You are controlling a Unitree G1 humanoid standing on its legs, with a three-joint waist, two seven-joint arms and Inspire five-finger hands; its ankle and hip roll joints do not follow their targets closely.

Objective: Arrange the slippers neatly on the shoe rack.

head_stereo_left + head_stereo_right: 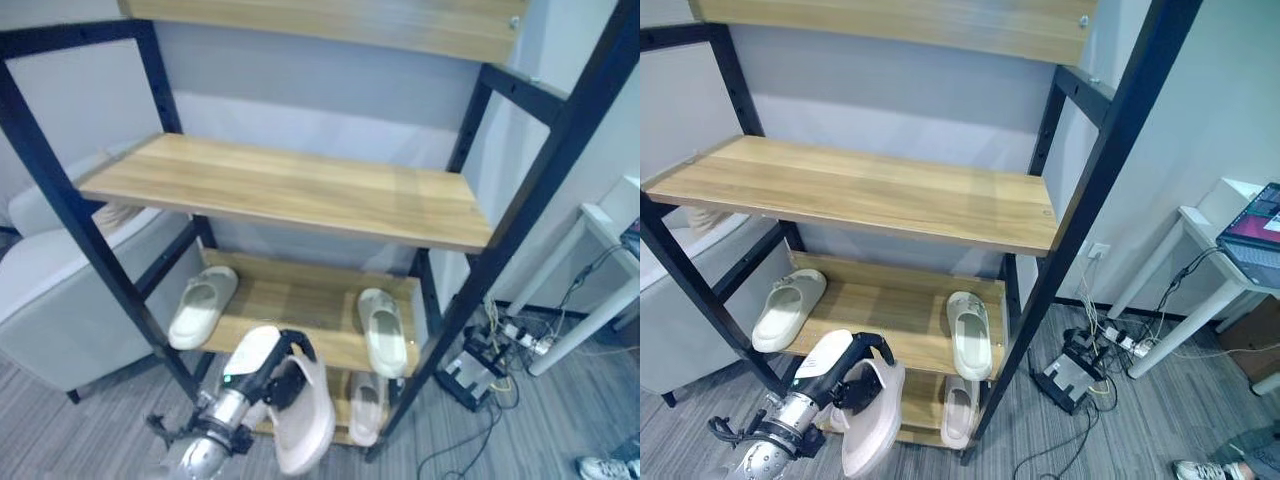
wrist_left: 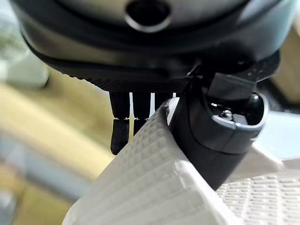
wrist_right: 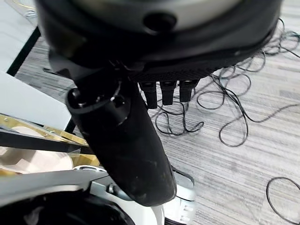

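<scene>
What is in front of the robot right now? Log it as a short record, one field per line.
left hand: shut on a pale slipper, held in front of the rack's lower shelves
right hand: by the floor, holding nothing, fingers straight
shoe rack: black frame, wooden shelves
middle shelf: bare wood
lower shelf: one slipper at the left end, one at the right end, apart
bottom shelf: another slipper below the right one
</scene>
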